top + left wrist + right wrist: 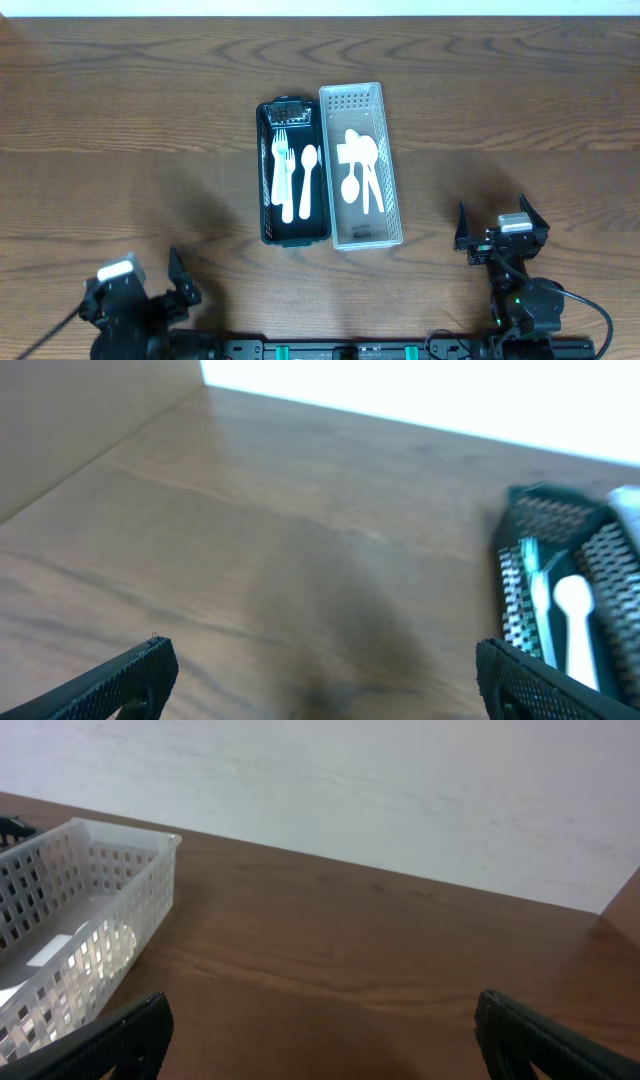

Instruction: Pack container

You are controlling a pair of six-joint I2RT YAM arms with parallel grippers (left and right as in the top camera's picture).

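Note:
A black mesh container [268, 170] sits mid-table, holding two white forks [283, 170] and a white spoon [306, 180]. A white perforated container [391, 170] stands right beside it, touching, and holds white cutlery [360, 170]. My left gripper [150, 285] is open and empty at the near left. My right gripper [500, 232] is open and empty at the near right. The left wrist view shows the black container [520, 575] at far right with the white spoon [572, 610] in it. The right wrist view shows the white container [95, 910] at left.
The brown wooden table [120, 120] stretches around both containers. A pale wall [400, 790] rises beyond the table's far edge.

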